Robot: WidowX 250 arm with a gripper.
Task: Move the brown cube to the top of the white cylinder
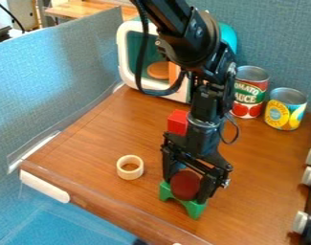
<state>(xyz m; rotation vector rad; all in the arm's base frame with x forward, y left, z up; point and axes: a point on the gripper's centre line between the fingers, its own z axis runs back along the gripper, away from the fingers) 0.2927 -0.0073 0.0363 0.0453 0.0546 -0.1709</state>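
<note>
We find the black pincer (185, 189) hanging low over the wooden table (100, 143), with a dark reddish-brown piece (185, 185) between its two sides. That piece looks round from here rather than cube-shaped, and we take it as the one to move. We cannot tell whether the pincer grips it or merely straddles it. Just below the pincer is a green arch (195, 209), partly covered by the brown piece; whether they touch, we cannot say. To the pincer's left in the view, a short, pale, hollow cylinder (130, 167) sits on the table, its opening upward. Behind the pincer is a red block (177, 122).

We judge the step in hand to be the grasp. Next, we need a firm hold, a lift clear of the arch, then a level move leftward in the view and a centred lowering onto the cylinder's rim, since its top is hollow.
</note>
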